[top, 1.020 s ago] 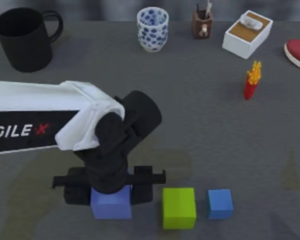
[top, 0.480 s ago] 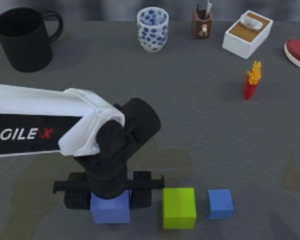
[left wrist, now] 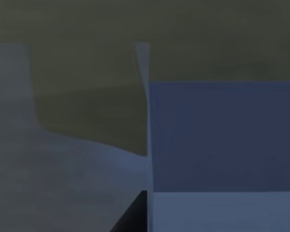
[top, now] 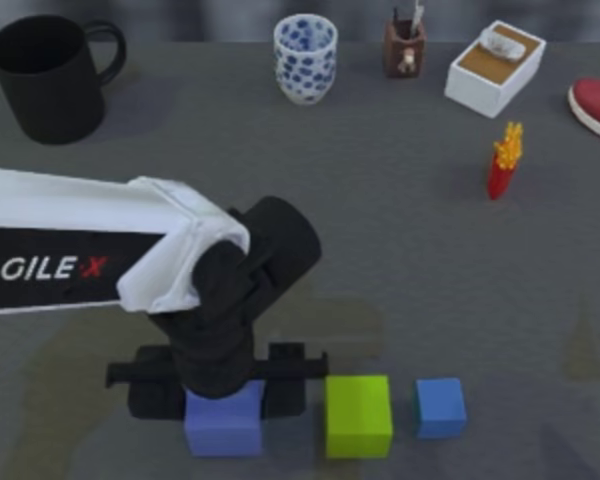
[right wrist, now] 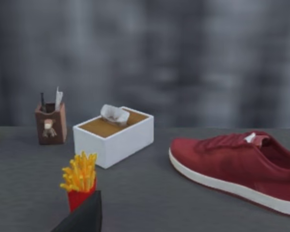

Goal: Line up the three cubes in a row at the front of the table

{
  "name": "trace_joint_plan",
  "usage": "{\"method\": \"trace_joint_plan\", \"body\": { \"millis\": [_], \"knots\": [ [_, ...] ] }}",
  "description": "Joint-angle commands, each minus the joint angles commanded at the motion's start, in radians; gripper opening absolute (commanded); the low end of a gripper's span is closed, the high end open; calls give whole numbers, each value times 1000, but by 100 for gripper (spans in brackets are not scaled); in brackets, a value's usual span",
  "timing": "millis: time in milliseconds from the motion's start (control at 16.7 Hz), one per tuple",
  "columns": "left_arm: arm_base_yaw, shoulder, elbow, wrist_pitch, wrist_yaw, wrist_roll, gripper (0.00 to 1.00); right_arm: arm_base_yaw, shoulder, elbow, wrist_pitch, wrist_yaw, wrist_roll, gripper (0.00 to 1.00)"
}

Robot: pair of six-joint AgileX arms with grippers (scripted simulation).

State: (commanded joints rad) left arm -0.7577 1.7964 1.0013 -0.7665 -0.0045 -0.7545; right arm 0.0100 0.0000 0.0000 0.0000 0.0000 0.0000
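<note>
The large pale periwinkle-blue cube (top: 223, 425) sits at the front of the table (top: 430, 270), left of centre. My left gripper (top: 220, 395) comes down over it from above, a dark finger block on each side, shut on it. In the left wrist view the cube (left wrist: 222, 145) fills one side, with one dark fingertip (left wrist: 135, 215) against its edge. The lime-green cube (top: 358, 415) stands just to its right, and the small bright blue cube (top: 440, 407) right of that. My right gripper (right wrist: 94, 217) is parked outside the top view.
Along the back stand a black mug (top: 48, 78), a blue-patterned cup (top: 305, 57), a brown pen holder (top: 404, 45) and a white box with a brown top (top: 494, 68). A red shoe (top: 598, 105) lies at the right edge, and a carton of fries (top: 503, 160) stands near it.
The left gripper has come down a little with the periwinkle-blue cube, which now sits slightly nearer the front edge. The green and bright blue cubes have not moved.
</note>
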Motion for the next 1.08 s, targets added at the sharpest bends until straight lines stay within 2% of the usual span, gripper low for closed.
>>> {"method": "trace_joint_plan", "body": {
  "millis": [120, 180, 780, 1080],
  "knots": [
    [0, 0, 0, 0, 0, 0, 98, 0, 0, 0, 0, 0, 0, 100],
    [0, 0, 0, 0, 0, 0, 100, 0, 0, 0, 0, 0, 0, 100],
    [-1, -7, 14, -17, 0, -1, 100, 0, 0, 0, 0, 0, 0, 100],
    [11, -76, 123, -214, 0, -7, 100, 0, 0, 0, 0, 0, 0, 100]
  ]
}}
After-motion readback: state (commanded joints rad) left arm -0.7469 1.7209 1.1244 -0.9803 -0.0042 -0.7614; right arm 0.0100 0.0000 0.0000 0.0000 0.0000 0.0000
